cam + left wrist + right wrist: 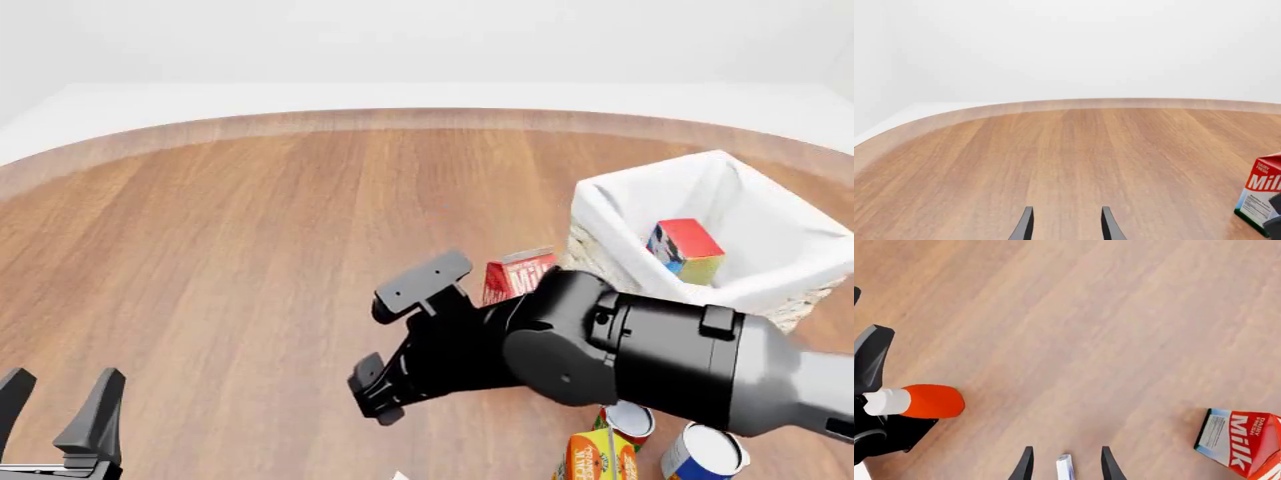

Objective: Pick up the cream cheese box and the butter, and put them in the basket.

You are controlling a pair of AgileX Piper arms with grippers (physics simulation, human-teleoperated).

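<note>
Milk carton [1239,442] upright, cans [703,452] nearby, on table [240,250].

Front view looks down across the table [240,230]; both wrist views (low, close) share the milk carton [1261,192].

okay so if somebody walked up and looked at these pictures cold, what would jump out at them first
The big black right arm sweeps in from the right across the middle of the front view, its open, empty right claw held over bare wood. Behind it, at the right of the table, sits the white basket with the butter already inside. A red milk carton stands just left of the basket, partly hidden by the arm.
</note>
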